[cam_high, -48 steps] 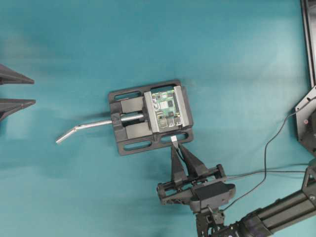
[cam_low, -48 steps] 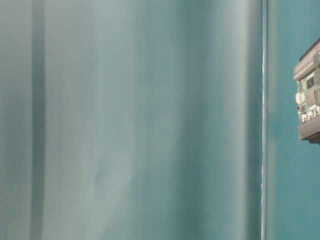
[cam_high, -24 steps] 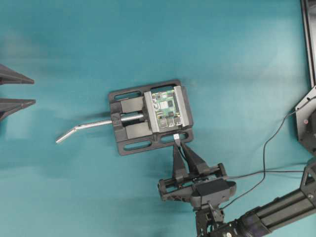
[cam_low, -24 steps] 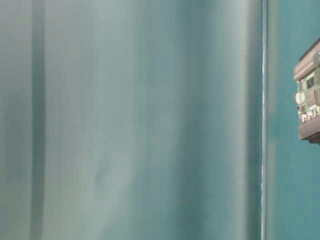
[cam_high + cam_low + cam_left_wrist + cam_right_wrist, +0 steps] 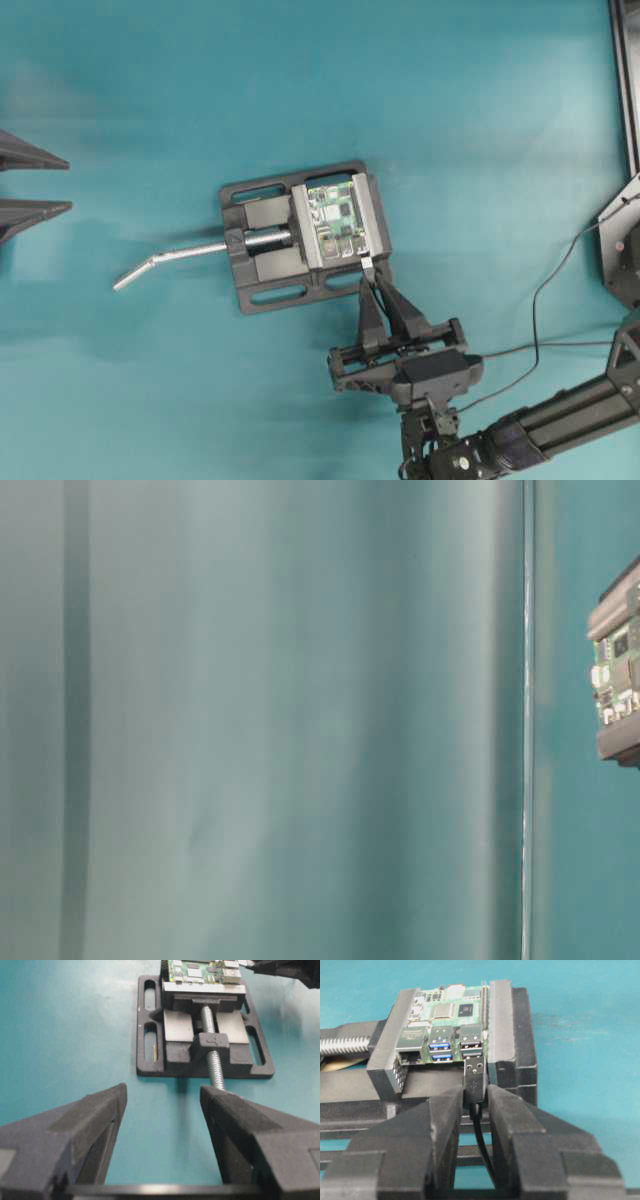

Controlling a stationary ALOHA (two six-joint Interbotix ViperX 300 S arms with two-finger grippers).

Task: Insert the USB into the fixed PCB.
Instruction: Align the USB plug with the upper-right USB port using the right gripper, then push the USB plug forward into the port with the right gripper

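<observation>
The green fixed PCB (image 5: 336, 216) (image 5: 445, 1015) (image 5: 200, 971) (image 5: 618, 675) sits clamped in a black vise (image 5: 262, 240). My right gripper (image 5: 371, 282) (image 5: 475, 1091) is shut on the USB (image 5: 475, 1076), a black plug with a metal tip; its thin black cable (image 5: 481, 1135) runs back between the fingers. In the right wrist view the plug's tip stands right at the front of the board's right-hand USB port (image 5: 471, 1044), just below its opening. My left gripper (image 5: 20, 182) (image 5: 162, 1092) is open and holds nothing at the far left, well away from the vise.
The vise's silver bent handle (image 5: 170, 258) sticks out to the left, and its threaded screw (image 5: 214, 1065) points toward my left gripper. A thin black wire (image 5: 545, 300) loops over the table at the right. A dark frame (image 5: 625, 70) runs along the right edge.
My right gripper has carried the USB up and to the right, from below the vise's front edge to the front of the board's ports. The left gripper has stayed still.
</observation>
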